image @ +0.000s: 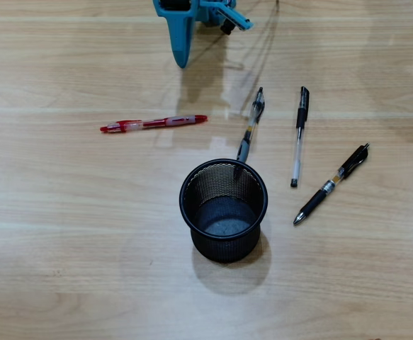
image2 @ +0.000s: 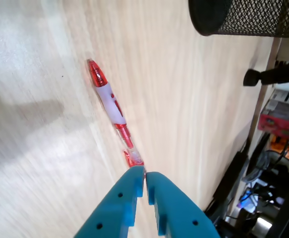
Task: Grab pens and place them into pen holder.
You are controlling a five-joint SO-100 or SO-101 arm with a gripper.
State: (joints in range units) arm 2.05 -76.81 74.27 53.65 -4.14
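In the overhead view my blue gripper [image: 183, 62] hangs over the table's top edge, well above the red and clear pen [image: 153, 124], which lies flat to the left. The black mesh pen holder [image: 224, 234] stands upright in the middle with nothing in it. A clear pen [image: 251, 127] lies with its lower end against the holder's far rim. Another clear pen [image: 299, 138] and a black pen with a gold band [image: 331, 184] lie to the right. In the wrist view my gripper [image2: 145, 173] is shut and holds nothing. The red pen [image2: 109, 101] lies just beyond the tips, and the holder [image2: 243, 20] shows at the top right.
Thin shadows of the arm's cables [image: 263, 42] fall across the wood near my gripper. In the wrist view the table edge runs down the right side, with a black stand [image2: 273, 77], a red box [image2: 283, 116] and other clutter beyond it.
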